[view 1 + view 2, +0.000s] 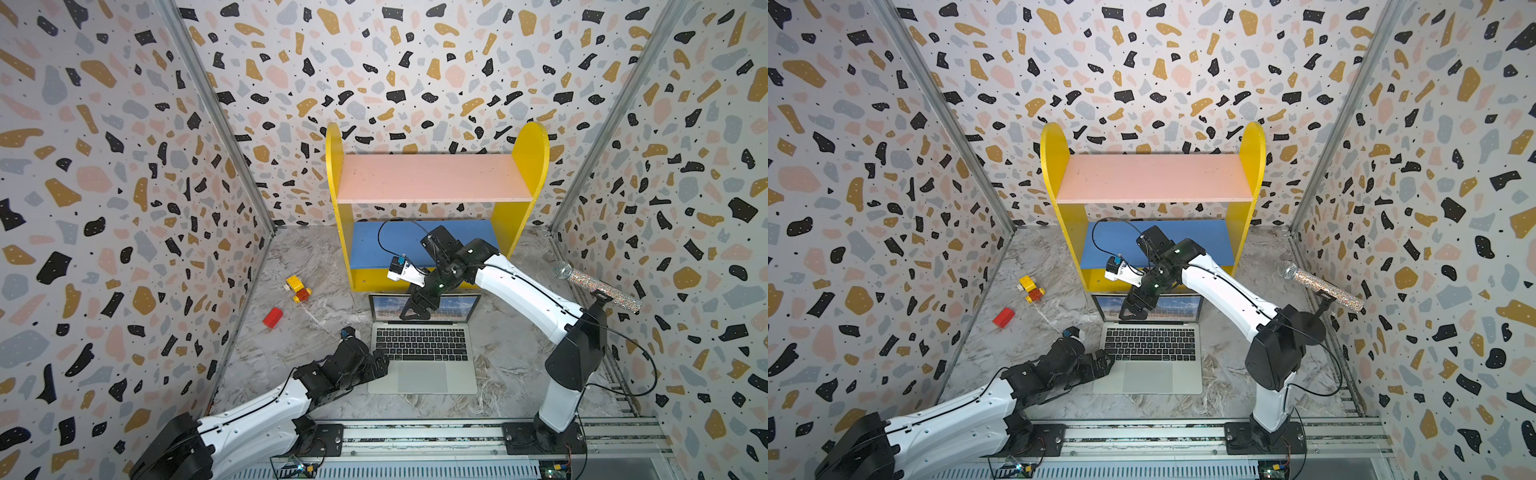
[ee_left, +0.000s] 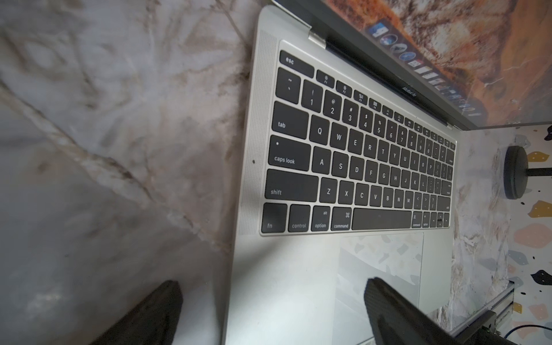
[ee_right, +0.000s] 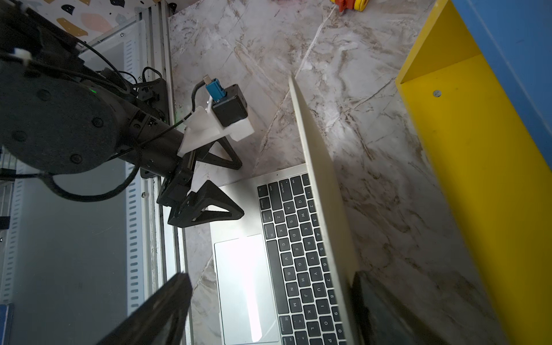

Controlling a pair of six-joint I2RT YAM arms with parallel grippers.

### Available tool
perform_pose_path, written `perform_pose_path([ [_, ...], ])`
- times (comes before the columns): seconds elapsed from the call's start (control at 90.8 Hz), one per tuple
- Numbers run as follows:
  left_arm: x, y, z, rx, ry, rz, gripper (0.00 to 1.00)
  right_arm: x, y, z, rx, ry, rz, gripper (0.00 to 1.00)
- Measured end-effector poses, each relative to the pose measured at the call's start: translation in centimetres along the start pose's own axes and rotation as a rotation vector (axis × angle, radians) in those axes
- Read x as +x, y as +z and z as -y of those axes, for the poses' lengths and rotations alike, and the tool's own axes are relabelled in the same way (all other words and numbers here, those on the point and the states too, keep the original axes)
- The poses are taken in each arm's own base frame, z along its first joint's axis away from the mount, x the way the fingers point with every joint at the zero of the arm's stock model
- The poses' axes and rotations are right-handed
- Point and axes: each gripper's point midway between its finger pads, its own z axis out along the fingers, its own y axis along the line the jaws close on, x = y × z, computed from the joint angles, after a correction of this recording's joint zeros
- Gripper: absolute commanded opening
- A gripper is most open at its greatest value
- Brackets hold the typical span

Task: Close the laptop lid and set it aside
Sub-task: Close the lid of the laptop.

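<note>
The silver laptop (image 1: 424, 376) (image 1: 1148, 376) lies open on the marble table in front of the shelf. Its lid (image 1: 461, 307) (image 1: 1183, 307) stands nearly upright, showing a landscape. My right gripper (image 1: 415, 309) (image 1: 1133, 309) hangs open over the lid's top edge. In the right wrist view the lid (image 3: 316, 167) passes between the jaws of the right gripper (image 3: 270, 274): one finger is behind it, the other over the trackpad side. My left gripper (image 1: 384, 361) (image 1: 1106, 363) is open and low at the base's left edge. The left wrist view shows the left gripper (image 2: 271, 282) straddling that edge of the laptop (image 2: 298, 268).
A yellow shelf with a pink board (image 1: 432, 178) and a blue board stands right behind the laptop. A yellow toy car (image 1: 297, 288) and a red block (image 1: 272, 317) lie at the left. A glittery microphone (image 1: 598, 286) on a stand is at the right. A metal rail (image 1: 415, 432) runs along the front.
</note>
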Motion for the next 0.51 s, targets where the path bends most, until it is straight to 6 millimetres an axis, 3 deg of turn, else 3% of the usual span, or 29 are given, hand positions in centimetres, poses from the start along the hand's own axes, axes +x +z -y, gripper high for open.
perform_pose_path([
  [0.507,-0.1,-2.4,-2.2,-0.063,0.002,0.046,1.0,0.4,0.2,-0.8,0.001,-0.011,-0.009,0.89],
])
